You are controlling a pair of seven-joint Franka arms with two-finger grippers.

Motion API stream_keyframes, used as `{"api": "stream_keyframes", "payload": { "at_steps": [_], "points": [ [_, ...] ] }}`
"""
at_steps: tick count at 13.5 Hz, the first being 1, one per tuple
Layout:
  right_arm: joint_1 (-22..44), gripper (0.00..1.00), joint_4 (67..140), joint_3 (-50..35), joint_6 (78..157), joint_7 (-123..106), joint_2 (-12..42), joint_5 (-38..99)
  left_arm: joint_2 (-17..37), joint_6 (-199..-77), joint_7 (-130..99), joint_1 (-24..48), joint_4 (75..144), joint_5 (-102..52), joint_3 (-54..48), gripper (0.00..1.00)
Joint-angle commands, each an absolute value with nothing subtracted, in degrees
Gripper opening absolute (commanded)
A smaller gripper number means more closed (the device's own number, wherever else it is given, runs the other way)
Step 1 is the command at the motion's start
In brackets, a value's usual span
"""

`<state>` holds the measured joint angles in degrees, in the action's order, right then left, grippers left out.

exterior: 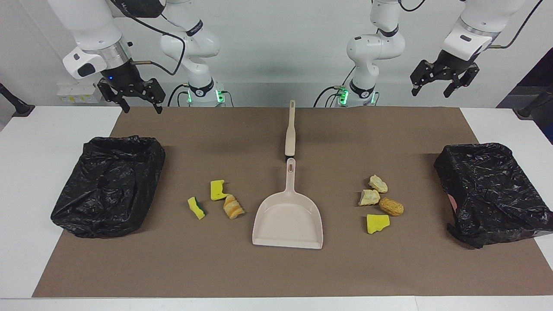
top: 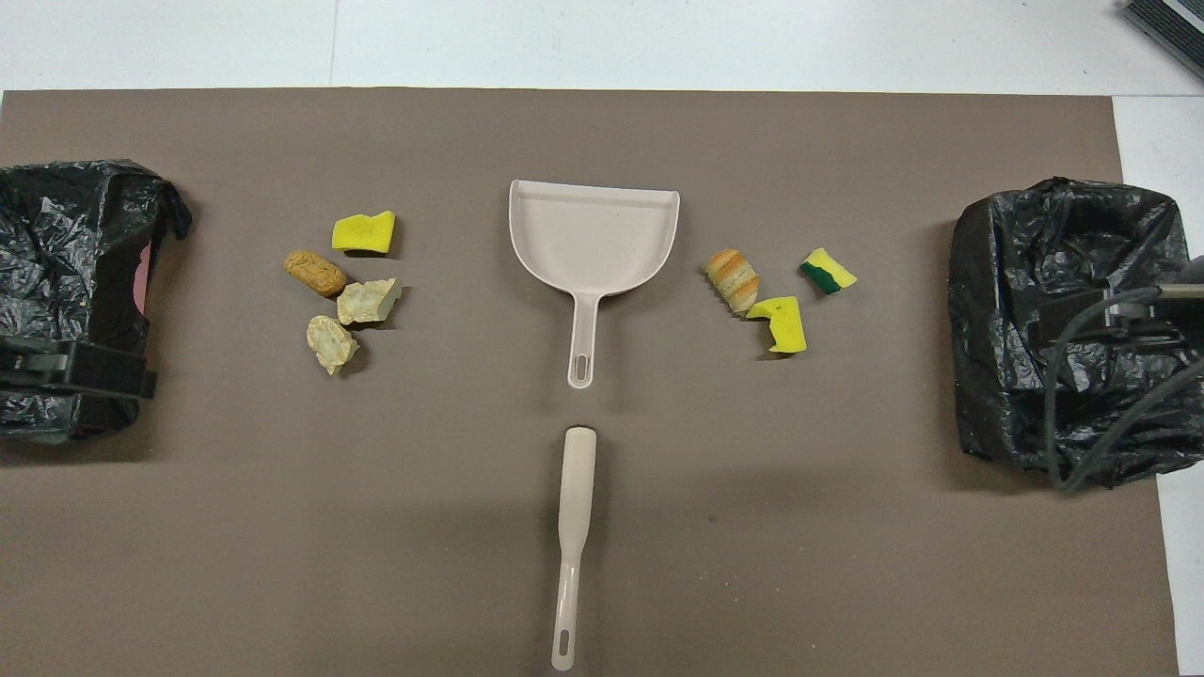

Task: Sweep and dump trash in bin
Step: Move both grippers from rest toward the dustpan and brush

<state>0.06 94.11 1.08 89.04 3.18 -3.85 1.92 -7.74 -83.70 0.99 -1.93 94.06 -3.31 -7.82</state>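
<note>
The trash lies on the brown mat (exterior: 276, 272) in two groups. Toward the left arm's end are a yellow sponge piece (exterior: 377, 223) (top: 364, 232), a brown lump (exterior: 391, 206) (top: 315, 273) and two cream chunks (exterior: 369, 197) (exterior: 378, 183). Toward the right arm's end are a green-backed sponge (exterior: 197, 207) (top: 828, 271), a yellow sponge (exterior: 218, 190) and a bread-like lump (exterior: 233, 206). A beige dustpan (exterior: 288, 220) (top: 593, 235) lies between the groups. A beige brush (exterior: 290, 129) (top: 574, 527) lies nearer to the robots. My left gripper (exterior: 432, 88) and right gripper (exterior: 138, 101) hang open and empty, high above the table's ends.
A black-bag-lined bin (exterior: 492, 194) (top: 56, 282) stands at the left arm's end of the mat. Another (exterior: 110, 183) (top: 1063, 320) stands at the right arm's end. White table surface borders the mat.
</note>
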Motion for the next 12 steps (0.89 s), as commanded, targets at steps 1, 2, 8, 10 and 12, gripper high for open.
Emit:
{"api": "stream_keyframes", "payload": {
  "at_steps": [1, 2, 8, 10, 12],
  "points": [
    [0.0, 1.00, 97.4, 1.0, 90.4, 4.7, -6.2, 2.7, -11.3, -87.7, 0.4, 1.4, 101.0, -3.7, -7.4, 1.00],
    [0.0, 1.00, 97.5, 0.9, 90.4, 4.7, -6.2, 2.7, -11.7, -88.1, 0.4, 2.5, 102.3, -3.7, -7.4, 1.00],
    [5.9, 1.00, 100.0, 0.0, 96.7, 9.6, -4.3, 3.8, -13.0, -97.0, -7.5, 12.4, 112.0, -5.7, -7.5, 1.00],
    [8.6, 1.00, 97.9, -0.1, 97.9, 11.4, -0.6, 4.7, -13.3, -99.6, -10.2, 17.0, 114.8, -5.7, -7.5, 1.00],
    [11.5, 1.00, 96.1, -0.1, 101.1, 15.3, 3.2, 5.1, -13.4, -102.9, -11.3, 21.1, 118.0, -6.1, -7.5, 1.00]
  ]
}}
